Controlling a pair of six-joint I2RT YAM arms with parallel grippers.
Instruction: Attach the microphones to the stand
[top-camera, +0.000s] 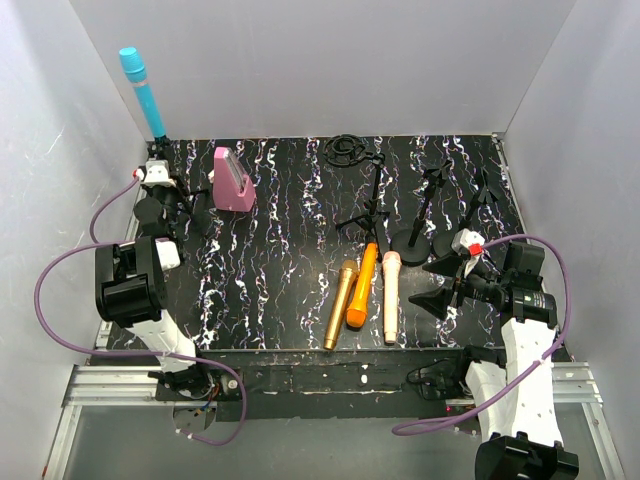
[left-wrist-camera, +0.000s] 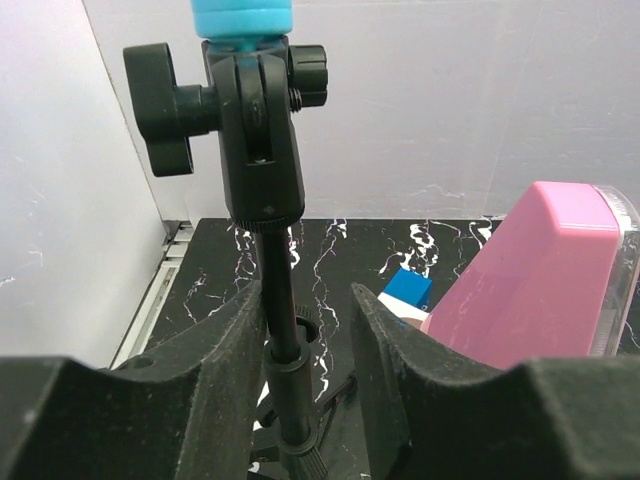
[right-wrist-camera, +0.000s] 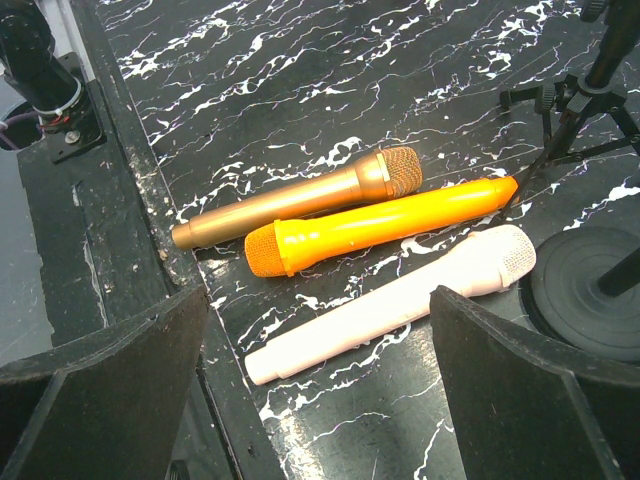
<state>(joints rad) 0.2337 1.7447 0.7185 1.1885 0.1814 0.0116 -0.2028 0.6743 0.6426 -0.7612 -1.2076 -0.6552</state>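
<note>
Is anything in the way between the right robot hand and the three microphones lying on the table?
No, nothing visible. The open right gripper faces the gold microphone, orange microphone and pale pink microphone, with only table between.

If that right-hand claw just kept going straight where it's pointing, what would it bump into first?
Most likely none of the microphones: the open jaws of the right gripper point nearly level, well above the table, and would pass over the pale pink microphone. The orange microphone and gold microphone lie beyond it. Depth is hard to judge.
</note>
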